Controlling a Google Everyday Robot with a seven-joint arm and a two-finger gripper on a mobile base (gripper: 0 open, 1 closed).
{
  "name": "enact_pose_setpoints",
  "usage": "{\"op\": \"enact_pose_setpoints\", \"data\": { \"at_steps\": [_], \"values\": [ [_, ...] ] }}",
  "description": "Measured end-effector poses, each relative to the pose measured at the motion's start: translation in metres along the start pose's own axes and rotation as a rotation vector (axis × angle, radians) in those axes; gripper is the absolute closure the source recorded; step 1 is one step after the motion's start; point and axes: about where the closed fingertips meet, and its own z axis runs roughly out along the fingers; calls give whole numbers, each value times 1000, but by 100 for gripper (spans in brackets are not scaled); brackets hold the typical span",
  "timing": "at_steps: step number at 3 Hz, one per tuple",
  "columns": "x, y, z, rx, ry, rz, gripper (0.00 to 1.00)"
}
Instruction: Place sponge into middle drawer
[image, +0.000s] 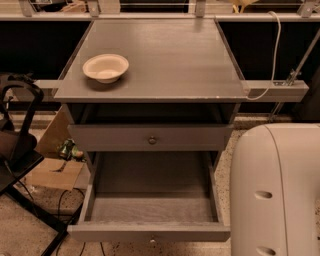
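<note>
Cabinet top (170, 55): grey wood-grain, flat, matte. A cream bowl (105, 67) stands upright on its left part, near the left edge.

Under the top there is a dark open slot. Below that, the upper drawer front (200, 137) is closed, with its round knob (152, 140) at centre.

Middle drawer (110, 232): pulled well out toward the camera. The bare grey floor and side walls are in full view, and its knob sits at the bottom edge of the frame.

Sponge (243, 5): only a yellow sliver shows at the very top edge, right of centre, above the far end of the cabinet top. It is well apart from the drawer.

Gripper: out of frame above the top edge. I cannot tell whether it is clamped or released. The robot's white arm housing (277, 190) fills the lower right corner, just beside the open drawer.

Room:
- A metal rail (150, 15) runs behind the cabinet, with dark space beneath it.
- A white cable (274, 50) hangs over the grey side bar (280, 90) on the right.
- On the left are a black frame (15, 140) and a flat cardboard piece (55, 172) with a small green item (67, 149) beside it.
- The floor (30, 225) is speckled.
</note>
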Motion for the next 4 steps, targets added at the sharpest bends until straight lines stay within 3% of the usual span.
{"op": "enact_pose_setpoints", "data": {
  "at_steps": [2, 4],
  "values": [
    [7, -2, -15, 0, 18, -6, 100],
    [36, -6, -104, -12, 49, -71, 100]
  ]
}}
